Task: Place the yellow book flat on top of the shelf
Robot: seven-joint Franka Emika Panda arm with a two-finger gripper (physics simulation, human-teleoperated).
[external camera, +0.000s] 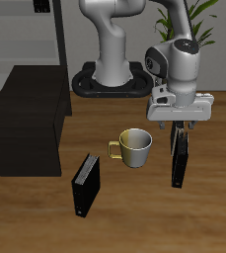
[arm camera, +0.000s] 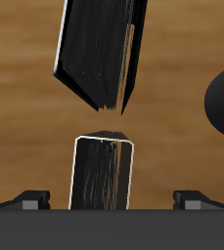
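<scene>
The yellow book (external camera: 180, 163) stands on edge on the tabletop (external camera: 134, 222), at about 4 o'clock from the mug (external camera: 136, 146), so its upper edge offers a narrow grip. The pincer (external camera: 182, 128) points straight down over it, jaws apart (nothing clamped yet, I judge). The shelf (external camera: 31, 114) lies toward 9 o'clock.
</scene>
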